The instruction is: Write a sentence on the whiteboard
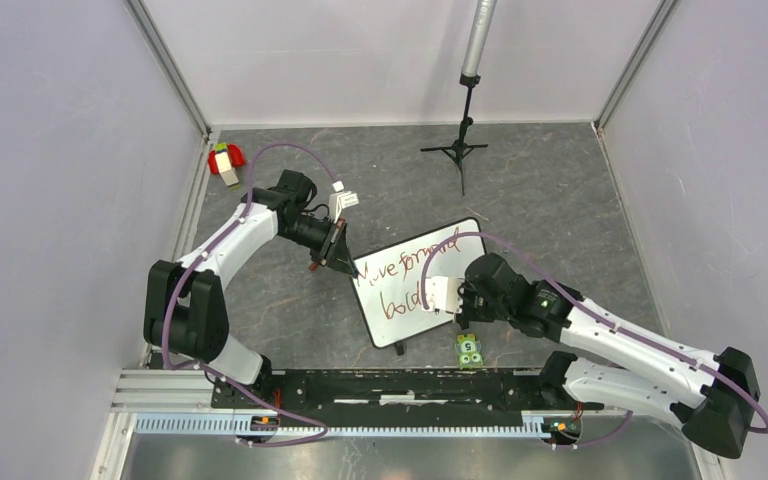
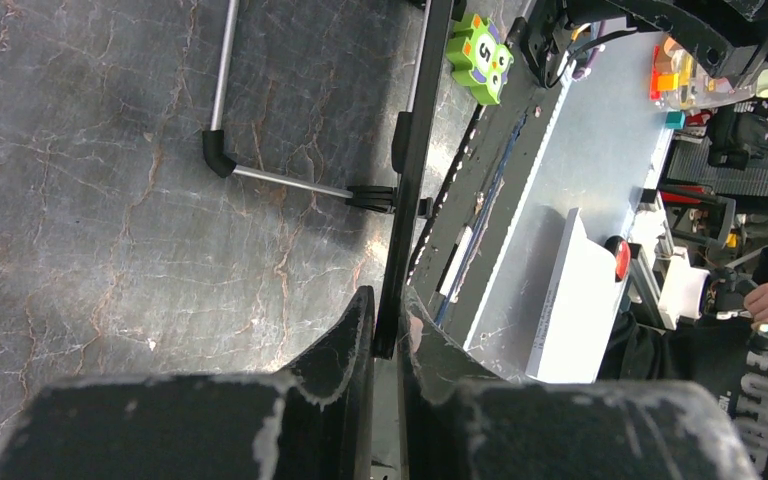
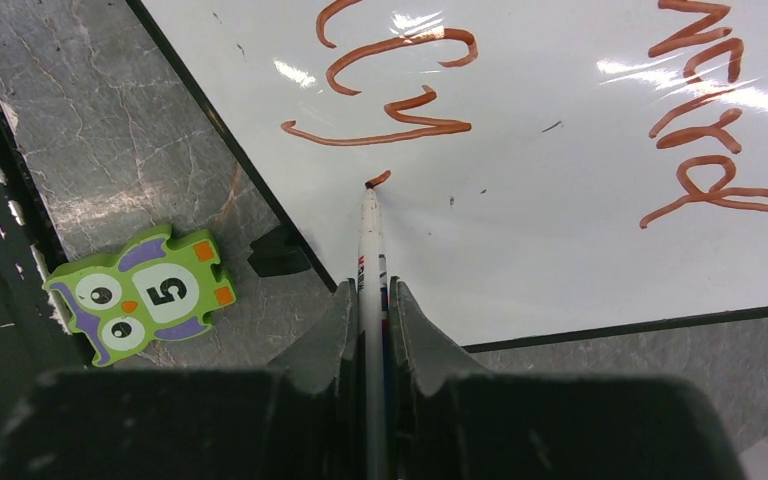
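The whiteboard (image 1: 415, 285) lies tilted in the middle of the floor, black-rimmed, with reddish-brown handwriting (image 1: 405, 268) in two lines. My left gripper (image 1: 336, 252) is shut on the board's upper left edge; in the left wrist view the thin black rim (image 2: 410, 150) runs between my fingers (image 2: 348, 340). My right gripper (image 1: 447, 295) is shut on a white marker (image 3: 370, 250). The marker's tip (image 3: 369, 184) touches the whiteboard (image 3: 560, 220) at a short fresh stroke at the end of the lower line of the sentence (image 3: 385, 100).
A green owl puzzle piece with a 5 (image 1: 470, 351) lies just by the board's near edge, also in the right wrist view (image 3: 140, 295). A red and green toy (image 1: 225, 162) sits at the far left. A black tripod stand (image 1: 463, 140) stands at the back.
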You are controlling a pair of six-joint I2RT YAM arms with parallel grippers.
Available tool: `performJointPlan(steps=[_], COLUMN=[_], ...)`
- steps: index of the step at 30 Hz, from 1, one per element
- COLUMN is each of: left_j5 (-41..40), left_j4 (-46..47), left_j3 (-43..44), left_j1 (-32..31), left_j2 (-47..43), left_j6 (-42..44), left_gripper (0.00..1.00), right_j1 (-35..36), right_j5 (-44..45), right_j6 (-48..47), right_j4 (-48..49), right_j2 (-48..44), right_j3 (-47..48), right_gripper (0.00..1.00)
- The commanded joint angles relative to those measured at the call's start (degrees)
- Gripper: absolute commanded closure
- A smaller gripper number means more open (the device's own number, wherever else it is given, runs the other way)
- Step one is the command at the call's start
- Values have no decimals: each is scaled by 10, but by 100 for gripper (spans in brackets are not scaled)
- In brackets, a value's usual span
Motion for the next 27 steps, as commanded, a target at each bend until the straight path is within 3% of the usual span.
performJointPlan(steps=[1, 3, 7, 12, 15, 20, 27], left_j5=[-23, -23, -37, -54, -93, -208, -281], left_j4=[14, 14, 14, 12, 2, -19, 59], left_j3=[17, 19, 32, 82, 98, 70, -17], left_j1=[-4, -4, -3, 41, 80, 111, 111], left_j2=[8, 6, -9, -61, -88, -95, -48], left_j6=[28, 27, 21, 15, 38, 115, 131], left_gripper=[96, 89, 55, 35, 30, 30, 32], right_j1=[-3, -3, -3, -6, -34, -78, -145], right_j5=[3, -20, -80, -92, -95, -106, -171], right_j6=[1, 4, 11, 22, 41, 70, 125], right_j4=[-6, -14, -25, 0, 17, 43, 76], right_j2=[-6, -15, -16, -26, -34, -55, -34], right_j3=[46, 78, 126, 149, 164, 163, 175], right_gripper=[100, 100, 100, 100, 100, 100, 100])
